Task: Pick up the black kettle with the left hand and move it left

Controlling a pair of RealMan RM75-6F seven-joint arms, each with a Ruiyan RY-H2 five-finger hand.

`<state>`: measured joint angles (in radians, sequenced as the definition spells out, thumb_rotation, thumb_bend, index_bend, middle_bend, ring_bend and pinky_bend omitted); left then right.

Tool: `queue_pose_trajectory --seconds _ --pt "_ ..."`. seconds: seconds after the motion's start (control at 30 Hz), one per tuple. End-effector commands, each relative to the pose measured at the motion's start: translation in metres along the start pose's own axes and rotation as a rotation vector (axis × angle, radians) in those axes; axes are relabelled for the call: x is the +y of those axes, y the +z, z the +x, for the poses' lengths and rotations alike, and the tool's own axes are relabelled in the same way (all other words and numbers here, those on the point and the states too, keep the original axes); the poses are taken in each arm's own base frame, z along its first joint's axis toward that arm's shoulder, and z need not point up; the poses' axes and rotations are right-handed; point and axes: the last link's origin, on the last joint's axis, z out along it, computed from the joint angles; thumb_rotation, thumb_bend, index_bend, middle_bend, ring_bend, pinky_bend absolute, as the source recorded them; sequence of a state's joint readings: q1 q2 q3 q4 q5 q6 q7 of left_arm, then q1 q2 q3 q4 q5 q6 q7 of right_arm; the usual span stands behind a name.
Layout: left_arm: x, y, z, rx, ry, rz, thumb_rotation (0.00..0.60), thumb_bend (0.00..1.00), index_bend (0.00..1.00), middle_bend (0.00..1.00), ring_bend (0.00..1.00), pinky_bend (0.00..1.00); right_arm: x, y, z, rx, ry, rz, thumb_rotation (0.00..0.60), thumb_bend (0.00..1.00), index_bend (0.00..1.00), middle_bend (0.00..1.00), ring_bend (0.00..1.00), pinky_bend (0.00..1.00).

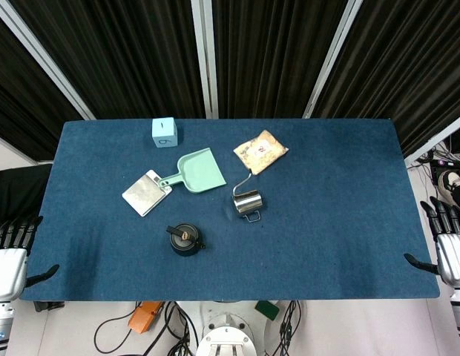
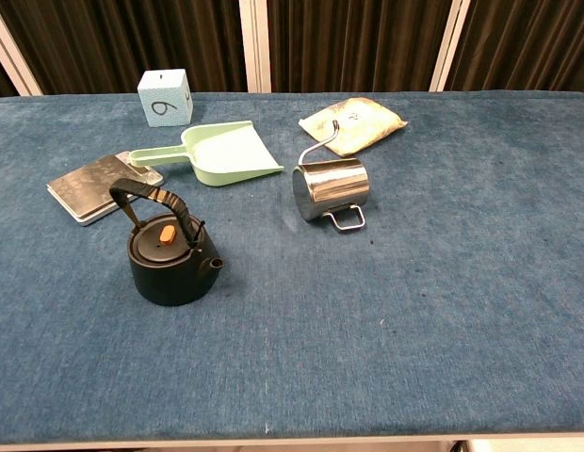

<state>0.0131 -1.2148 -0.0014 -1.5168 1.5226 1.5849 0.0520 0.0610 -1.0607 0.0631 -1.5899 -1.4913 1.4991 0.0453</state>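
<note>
Left hand idle at counter edge, fingers spread, empty; risk: reach to black kettle snags upright handle, tips it, or sweeps the nearby metal plate.

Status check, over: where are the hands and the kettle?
Left hand open, off table's left edge. Right hand open, off right edge. Black kettle upright, untouched. Metal plate lies left of it.
</note>
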Motion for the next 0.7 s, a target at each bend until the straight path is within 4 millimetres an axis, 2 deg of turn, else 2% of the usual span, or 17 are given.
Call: queue_pose_trajectory --seconds 0.03,0.2,0.33,0.53,0.7 --pt "0.001 0.000 -0.001 -0.006 -0.003 -0.003 0.600 0.09 0.07 0.06 0.00 0.00 0.002 -0.003 0.000 0.001 0.022 -0.004 0.600 0.08 0.00 0.02 0.00 0.00" --pt "0.006 0.003 0.001 -0.010 -0.013 -0.020 0.600 0.09 0.07 0.06 0.00 0.00 0.000 -0.002 0.004 0.001 0.027 0.019 0.600 0.08 0.00 0.02 0.00 0.00" --pt "0.021 0.014 0.009 0.023 -0.014 -0.091 0.600 0.09 0.07 0.08 0.01 0.00 -0.001 0.001 0.011 0.022 0.023 0.032 0.600 0.08 0.00 0.02 0.00 0.00" --pt "0.075 0.045 0.025 0.052 -0.008 -0.304 0.600 0.09 0.20 0.17 0.08 0.00 -0.004 0.002 0.020 0.060 0.015 0.057 0.600 0.08 0.00 0.02 0.00 0.00" --pt "0.137 0.063 0.024 0.013 0.020 -0.487 0.600 0.09 0.25 0.23 0.15 0.00 -0.005 0.000 0.023 0.065 0.012 0.064 0.600 0.08 0.00 0.02 0.00 0.00"
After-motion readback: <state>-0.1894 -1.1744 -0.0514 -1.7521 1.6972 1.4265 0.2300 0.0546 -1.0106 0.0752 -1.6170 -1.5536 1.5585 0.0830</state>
